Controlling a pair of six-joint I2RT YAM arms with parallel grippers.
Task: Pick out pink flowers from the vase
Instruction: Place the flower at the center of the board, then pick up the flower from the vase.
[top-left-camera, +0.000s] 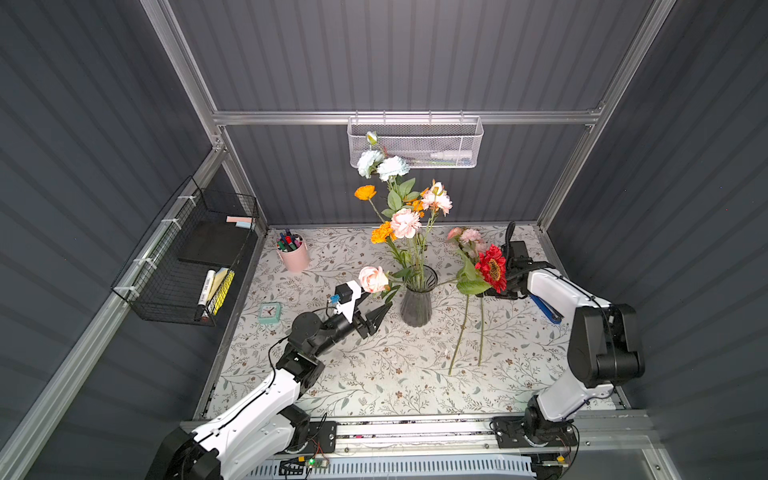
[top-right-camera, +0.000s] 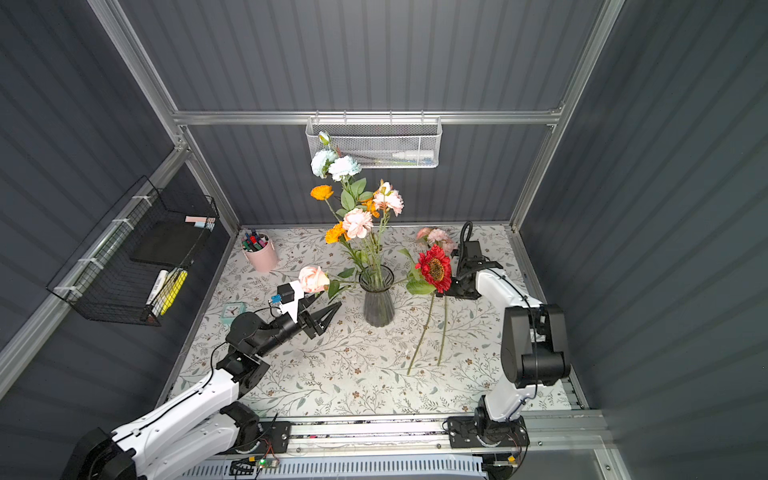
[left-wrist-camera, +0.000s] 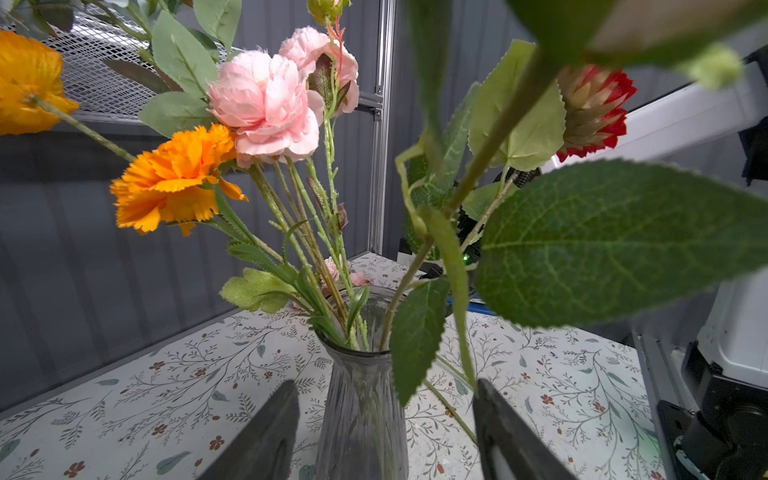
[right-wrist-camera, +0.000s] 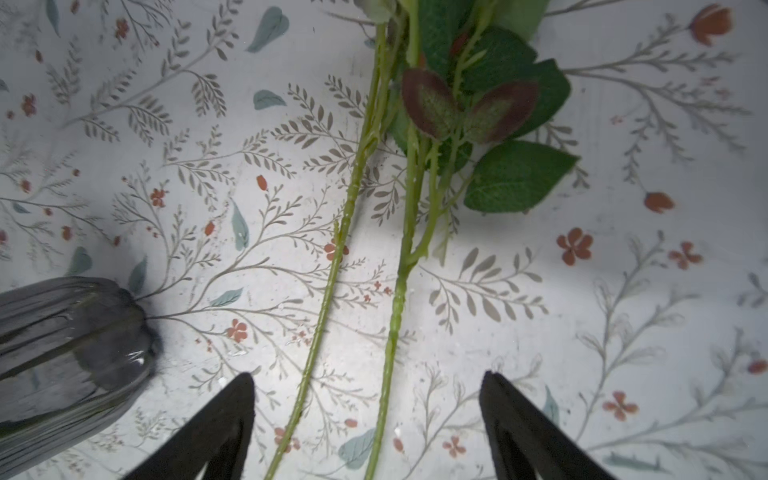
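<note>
Grey ribbed walls around a floral-printed tabletop (top-left-camera: 374, 374). At its middle, the smoky ribbed vase (top-left-camera: 417, 305), upright, just ahead of the left pincer (top-left-camera: 382, 318): close to the fingertips but apart from them. Left pincer's jaws parted to a middling width, gripping nothing. Through the left wrist view, vase (left-wrist-camera: 361, 415) framed between the two black fingers (left-wrist-camera: 266, 432), with a green leaf (left-wrist-camera: 415, 332) hanging close to one of them.

Standing in the vase, above and beyond the left pincer: pink flowers (top-left-camera: 405, 222) among orange blooms (top-left-camera: 381, 232) and white carnations (top-left-camera: 390, 166). One more, a pale rose (top-left-camera: 373, 279), leaning out of the vase mouth directly over the left pincer.

Right pincer (right-wrist-camera: 366, 374) spread wide, low over the tabletop on the vase's other side, holding nothing. Two green stems (right-wrist-camera: 324, 291) flat on the tabletop, running between its fingertips and touching neither. Their pink heads (top-left-camera: 467, 239) beyond the right pincer, toward the back wall. Vase base (right-wrist-camera: 62, 353) just off to one side of that pincer. Red bloom (top-left-camera: 492, 268) leaning out from the vase, partly hiding the right pincer in both top views.
</note>
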